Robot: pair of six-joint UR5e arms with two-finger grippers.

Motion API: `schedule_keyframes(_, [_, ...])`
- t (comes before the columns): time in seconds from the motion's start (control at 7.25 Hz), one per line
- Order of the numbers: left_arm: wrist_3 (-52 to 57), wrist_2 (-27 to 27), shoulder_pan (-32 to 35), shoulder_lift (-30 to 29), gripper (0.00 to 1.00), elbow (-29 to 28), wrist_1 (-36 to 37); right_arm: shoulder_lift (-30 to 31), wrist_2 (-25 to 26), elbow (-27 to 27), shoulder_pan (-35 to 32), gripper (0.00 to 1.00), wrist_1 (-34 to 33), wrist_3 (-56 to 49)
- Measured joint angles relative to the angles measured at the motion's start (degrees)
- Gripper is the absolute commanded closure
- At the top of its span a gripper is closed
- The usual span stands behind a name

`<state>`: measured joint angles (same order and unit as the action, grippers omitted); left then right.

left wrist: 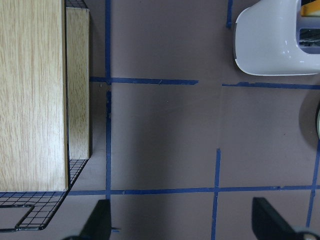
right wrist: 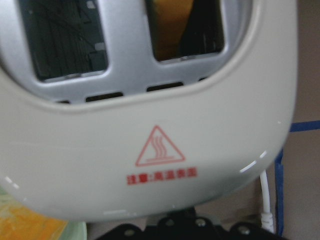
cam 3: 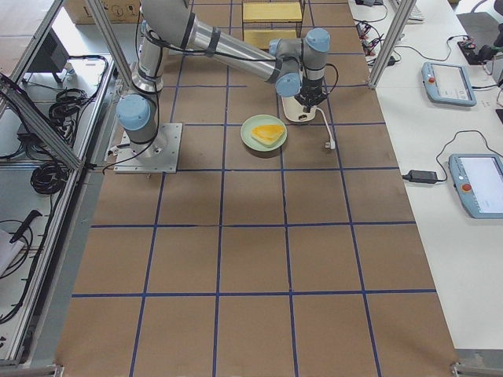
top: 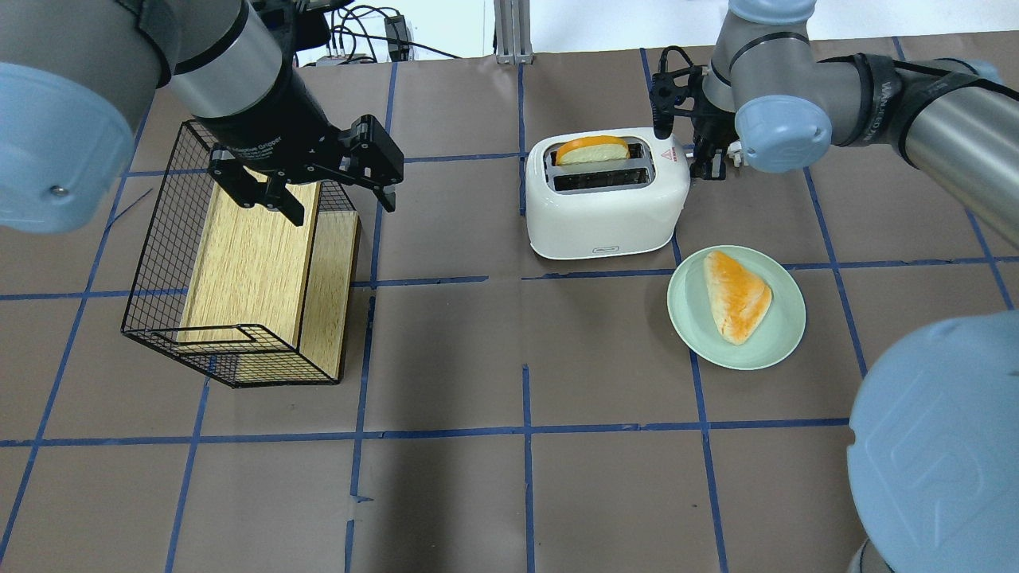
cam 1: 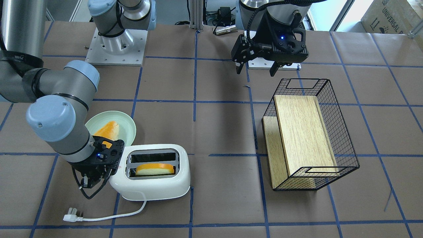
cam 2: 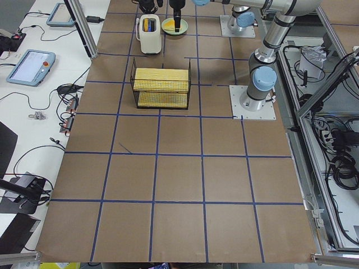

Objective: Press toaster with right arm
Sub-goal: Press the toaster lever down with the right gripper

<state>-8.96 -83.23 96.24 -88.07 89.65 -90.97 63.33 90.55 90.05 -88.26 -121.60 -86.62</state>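
Observation:
The white toaster [cam 1: 152, 186] stands on the brown table with an orange-crusted slice [cam 1: 155, 169] sticking up from one slot. It also shows in the overhead view [top: 605, 215] and fills the right wrist view [right wrist: 150, 150], red warning triangle facing the camera. My right gripper [cam 1: 92, 180] points down against the toaster's sticker end, beside its side wall, and looks shut on nothing; in the overhead view [top: 708, 163] it sits at the toaster's right end. My left gripper [top: 338, 203] hangs open and empty over the table beside the wire basket.
A pale green plate [top: 700, 334] with a bread wedge [top: 736, 296] sits close beside the toaster. The toaster's cord and plug [cam 1: 71, 217] lie loose on the table. A black wire basket [cam 1: 343, 132] holding a wooden box stands on the other half.

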Motion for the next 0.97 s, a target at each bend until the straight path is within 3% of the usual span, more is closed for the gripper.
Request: schedule_keyframes(0.97, [0.0, 0.0, 0.0, 0.08, 0.0, 0.0, 0.0, -0.72, -0.2, 0.09, 0.02, 0.93, -0.58, -0.09])
